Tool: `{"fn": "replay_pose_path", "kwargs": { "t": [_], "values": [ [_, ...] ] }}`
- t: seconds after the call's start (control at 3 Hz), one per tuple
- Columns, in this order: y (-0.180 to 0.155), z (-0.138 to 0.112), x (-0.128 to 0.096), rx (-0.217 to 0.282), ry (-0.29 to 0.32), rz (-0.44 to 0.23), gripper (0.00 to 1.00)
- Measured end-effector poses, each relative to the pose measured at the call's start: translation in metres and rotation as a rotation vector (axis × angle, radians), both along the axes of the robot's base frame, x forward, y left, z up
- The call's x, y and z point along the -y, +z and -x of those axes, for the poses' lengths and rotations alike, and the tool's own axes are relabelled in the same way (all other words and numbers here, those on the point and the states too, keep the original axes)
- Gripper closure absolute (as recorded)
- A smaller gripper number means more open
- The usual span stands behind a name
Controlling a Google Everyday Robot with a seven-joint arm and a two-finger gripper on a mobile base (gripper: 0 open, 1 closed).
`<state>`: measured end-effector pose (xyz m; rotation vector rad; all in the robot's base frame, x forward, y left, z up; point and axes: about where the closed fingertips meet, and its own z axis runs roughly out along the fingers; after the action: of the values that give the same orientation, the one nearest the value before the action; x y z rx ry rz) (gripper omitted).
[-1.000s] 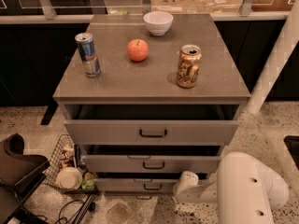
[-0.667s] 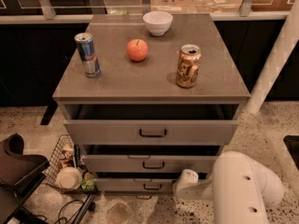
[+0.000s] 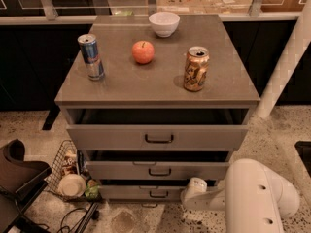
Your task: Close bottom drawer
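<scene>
The grey cabinet has three drawers, all pulled out a little. The bottom drawer (image 3: pixel 141 191) is the slimmest, just above the floor, with a small dark bar handle (image 3: pixel 158 194). My white arm comes in from the lower right. Its gripper (image 3: pixel 193 192) sits low at the right end of the bottom drawer's front, touching or very near it. The gripper's tips are hidden by the wrist.
On the cabinet top stand a blue can (image 3: pixel 91 57), an apple (image 3: pixel 143 52), a gold can (image 3: pixel 196 68) and a white bowl (image 3: pixel 164 23). A wire basket (image 3: pixel 68 171) with clutter sits on the floor at left. A white post (image 3: pixel 284 67) rises at right.
The arm's big white link has hardly moved. The gripper stays by the bottom drawer's right end. The drawers look unmoved.
</scene>
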<state>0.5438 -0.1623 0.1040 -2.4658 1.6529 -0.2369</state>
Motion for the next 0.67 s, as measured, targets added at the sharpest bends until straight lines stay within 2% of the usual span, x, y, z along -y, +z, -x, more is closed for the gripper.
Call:
{"fn": "replay_pose_path", "kwargs": {
  "t": [0.67],
  "values": [
    [-0.0022,0.0022,-0.0003,-0.004,0.000,0.000,0.11]
  ]
}}
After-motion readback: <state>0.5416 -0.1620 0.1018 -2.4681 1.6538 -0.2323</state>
